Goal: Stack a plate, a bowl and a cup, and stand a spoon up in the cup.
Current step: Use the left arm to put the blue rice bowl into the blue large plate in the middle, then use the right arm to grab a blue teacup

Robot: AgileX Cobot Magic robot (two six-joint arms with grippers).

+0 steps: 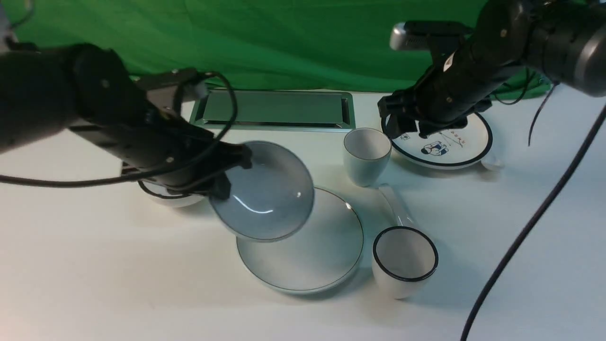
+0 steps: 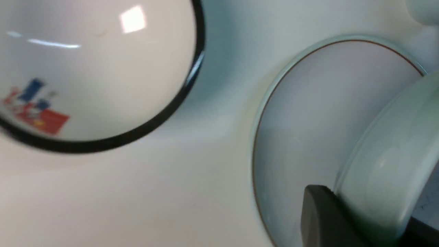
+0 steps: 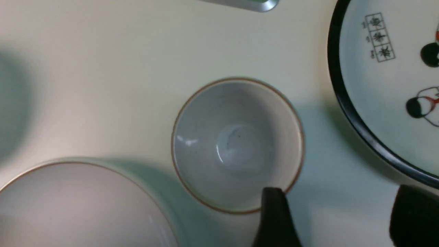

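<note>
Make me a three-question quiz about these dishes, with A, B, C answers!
1. Where is the bowl? A on the floor. B on a shelf. C held tilted over the plate.
2. How many cups? A one. B two. C five.
3. The right gripper is: A open, empty. B shut on a fork. C shut on a banana.
1 C, the left gripper pinches its rim. 2 B, a plain cup and a black-rimmed cup. 3 A, its fingers stand apart with nothing between.

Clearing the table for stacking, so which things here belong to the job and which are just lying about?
Job: plate, bowl, cup, spoon.
Lying about: black-rimmed cup, cartoon plate, black-rimmed bowl, metal panel.
</note>
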